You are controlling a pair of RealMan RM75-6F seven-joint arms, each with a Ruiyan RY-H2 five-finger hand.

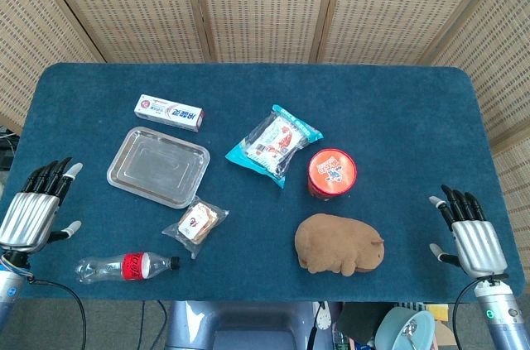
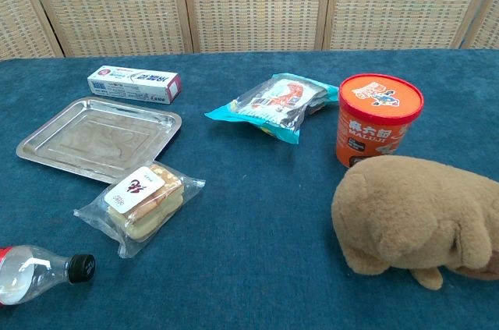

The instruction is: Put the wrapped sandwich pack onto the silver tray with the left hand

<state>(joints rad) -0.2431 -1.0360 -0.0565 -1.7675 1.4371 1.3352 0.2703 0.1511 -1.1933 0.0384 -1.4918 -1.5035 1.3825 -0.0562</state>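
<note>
left hand [image 1: 35, 209] at far left edge of the head view, fingers spread, holding nothing. plastic bottle [image 1: 124, 266] lies lower left. silver tray [image 1: 157, 166] left of centre, toothpaste box [image 1: 170, 112] just above it. wrapped sandwich pack [image 1: 195, 223] on the desk [image 1: 397, 110], just beside the tray's lower right corner. snack bag [image 1: 275, 142] centre, orange tub [image 1: 331, 173] right of it, plush toy [image 1: 338, 244] below. right hand [image 1: 470, 234] far right, fingers apart, empty.

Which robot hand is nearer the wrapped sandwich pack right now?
Left. The left robot hand sits at the table's left edge, across from the wrapped sandwich pack. The right robot hand is at the far right edge, beyond the plush toy.
</note>
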